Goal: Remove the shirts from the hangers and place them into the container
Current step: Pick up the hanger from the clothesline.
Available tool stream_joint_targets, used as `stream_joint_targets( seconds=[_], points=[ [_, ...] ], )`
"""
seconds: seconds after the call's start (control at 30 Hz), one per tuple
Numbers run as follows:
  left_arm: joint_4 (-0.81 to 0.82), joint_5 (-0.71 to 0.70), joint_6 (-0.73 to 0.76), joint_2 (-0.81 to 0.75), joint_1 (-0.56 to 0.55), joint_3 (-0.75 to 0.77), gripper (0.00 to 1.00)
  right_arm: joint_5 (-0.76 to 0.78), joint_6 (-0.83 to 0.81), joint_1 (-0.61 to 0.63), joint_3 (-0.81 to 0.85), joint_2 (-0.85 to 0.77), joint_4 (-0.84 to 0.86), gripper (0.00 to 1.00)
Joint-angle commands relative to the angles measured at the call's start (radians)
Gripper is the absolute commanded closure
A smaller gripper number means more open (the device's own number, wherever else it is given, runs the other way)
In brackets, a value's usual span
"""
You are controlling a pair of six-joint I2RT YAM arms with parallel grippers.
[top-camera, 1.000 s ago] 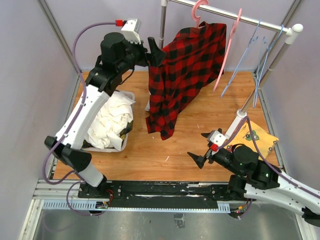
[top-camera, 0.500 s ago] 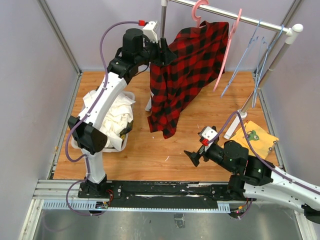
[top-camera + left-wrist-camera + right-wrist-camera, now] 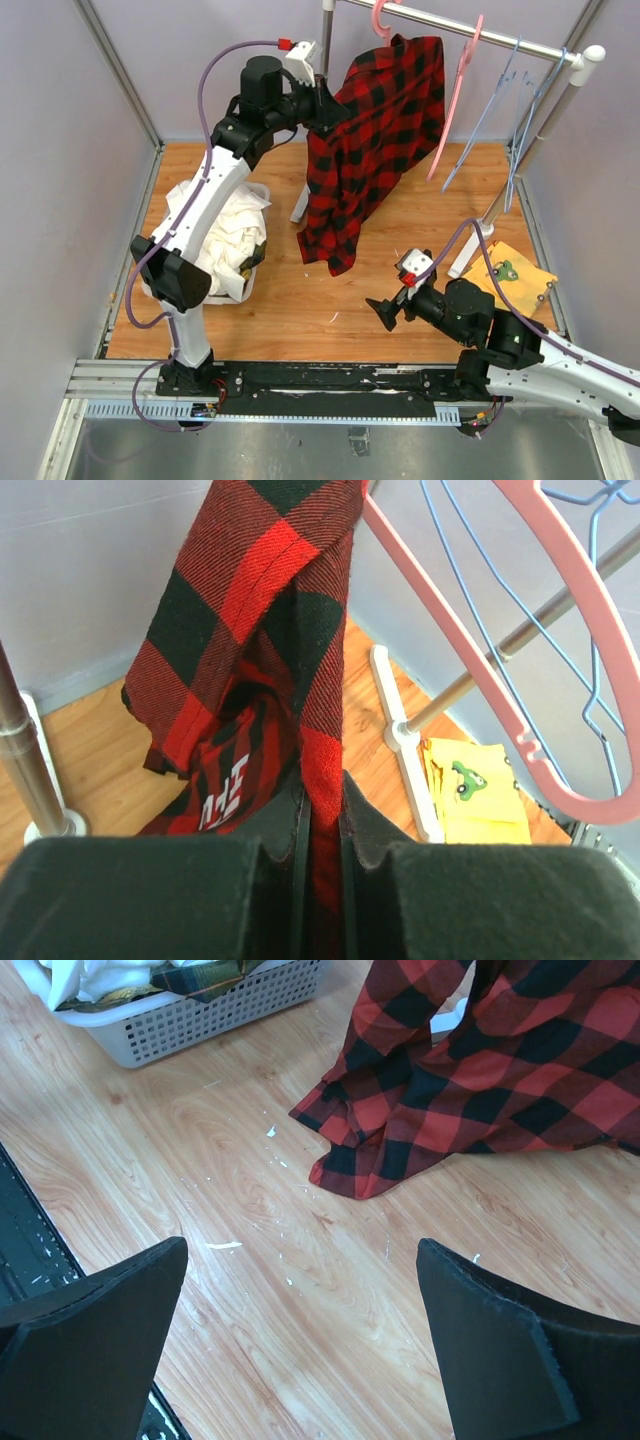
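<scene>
A red-and-black plaid shirt (image 3: 370,140) hangs from a pink hanger (image 3: 380,15) on the rail, its tail resting on the table. My left gripper (image 3: 325,110) is raised at the shirt's left edge and is shut on a fold of it. The left wrist view shows the red cloth (image 3: 250,600) pinched between the gripper's (image 3: 322,810) pads. My right gripper (image 3: 395,295) hovers low over the table, open and empty, with the shirt's hem (image 3: 370,1150) ahead of it (image 3: 300,1300). The white container (image 3: 250,288) at the left holds a white shirt (image 3: 225,235) and a dark plaid one.
An empty pink hanger (image 3: 455,95) and light-blue hangers (image 3: 505,100) hang on the rail (image 3: 480,35). The rack's right post slants down to a white foot. A flat yellow cloth (image 3: 515,275) lies at the right edge. The container's mesh wall (image 3: 200,1015) sits far left of my right gripper.
My left arm swung right to the shirt and its jaws went from open to shut on the shirt's edge. The hanger hook slid left. The right arm crept slightly left.
</scene>
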Motion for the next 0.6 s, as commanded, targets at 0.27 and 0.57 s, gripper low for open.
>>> stream_joint_targets(
  seconds=[0.27,0.57],
  points=[
    [0.375,0.12,-0.072,-0.121,-0.016,-0.18,1.0,0.063,0.033,0.0,0.019,-0.016,0.027,0.02],
    [0.673,0.023,-0.047,-0.314,-0.028,-0.494,0.99,0.093,0.007,0.0,0.0,-0.017,0.053,0.02]
  ],
)
